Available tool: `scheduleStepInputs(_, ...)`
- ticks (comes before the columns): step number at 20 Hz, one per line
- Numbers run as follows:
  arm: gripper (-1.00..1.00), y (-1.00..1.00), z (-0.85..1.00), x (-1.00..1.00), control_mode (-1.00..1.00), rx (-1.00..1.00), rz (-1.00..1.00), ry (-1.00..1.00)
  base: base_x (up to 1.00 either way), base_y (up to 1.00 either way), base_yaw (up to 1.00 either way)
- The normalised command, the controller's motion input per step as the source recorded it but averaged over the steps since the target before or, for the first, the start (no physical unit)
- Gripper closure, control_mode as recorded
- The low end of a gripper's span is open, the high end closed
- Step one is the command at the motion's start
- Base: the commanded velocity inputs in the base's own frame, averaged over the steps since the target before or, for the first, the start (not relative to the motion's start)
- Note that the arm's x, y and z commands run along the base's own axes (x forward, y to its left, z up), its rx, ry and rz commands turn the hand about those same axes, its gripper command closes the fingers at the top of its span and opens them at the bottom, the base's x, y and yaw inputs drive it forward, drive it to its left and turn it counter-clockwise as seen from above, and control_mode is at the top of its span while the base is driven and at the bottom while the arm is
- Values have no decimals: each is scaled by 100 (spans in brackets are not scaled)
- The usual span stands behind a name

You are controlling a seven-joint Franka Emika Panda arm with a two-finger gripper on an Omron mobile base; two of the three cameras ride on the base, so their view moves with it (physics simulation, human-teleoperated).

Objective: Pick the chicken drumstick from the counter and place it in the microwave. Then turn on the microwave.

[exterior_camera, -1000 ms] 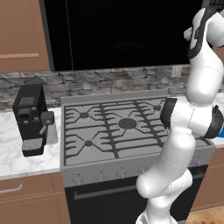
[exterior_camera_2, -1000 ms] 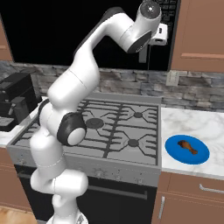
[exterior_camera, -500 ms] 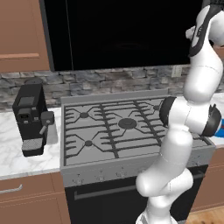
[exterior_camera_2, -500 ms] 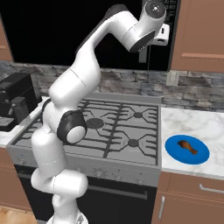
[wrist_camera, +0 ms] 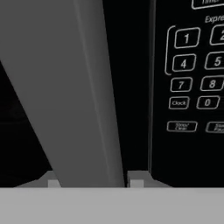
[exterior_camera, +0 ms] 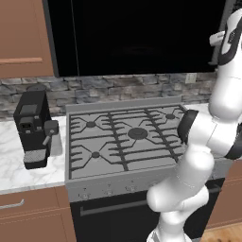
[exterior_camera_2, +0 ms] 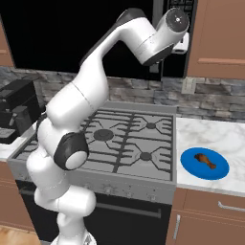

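1. Left base view: the arm rises at the right edge and reaches up to the microwave (exterior_camera: 137, 38), the wide black box above the gas stove (exterior_camera: 125, 137). A black coffee machine (exterior_camera: 33, 127) stands on the marble surface (exterior_camera: 14, 165) left of the stove, well apart from the work.

2. Right base view: the chicken drumstick (exterior_camera_2: 206, 159) lies on a blue plate (exterior_camera_2: 191, 167) on the surface to the right of the stove, untouched and well apart from the arm. The end effector (exterior_camera_2: 155, 69) is up at the microwave's handle (exterior_camera_2: 157, 14), beside the button panel (exterior_camera_2: 181, 12). The door appears slightly open.

3. Hand view: the 2 fingertips (wrist_camera: 136, 181) stand on either side of the grey handle bar (wrist_camera: 74, 87), not closed onto it; the end effector is astride the handle. The keypad (wrist_camera: 194, 65) sits just beside, to the right.

4. Judgement, step in hand: opening the door, a preliminary. Neither the pick nor the placement is done.

5. Judgement, next move: pull the handle outward in an arc about the door's hinge, keeping the fingertips astride the bar so it does not slip, then move clear and descend to the plate.

6. Obstructions: none seen between handle and plate. The swung door may crowd the arm's own elbow, and the stove grates lie beneath the path.
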Motion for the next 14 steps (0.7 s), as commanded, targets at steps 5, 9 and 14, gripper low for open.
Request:
scheduleStepInputs(5,100,-11,1,-68,-100,0,0,-7,0,0,0)
scheduleStepInputs(9,100,-14,3,-68,-100,0,0,-1,0,0,0)
scheduleStepInputs(14,100,-14,4,-69,-100,0,0,0,0,0,0)
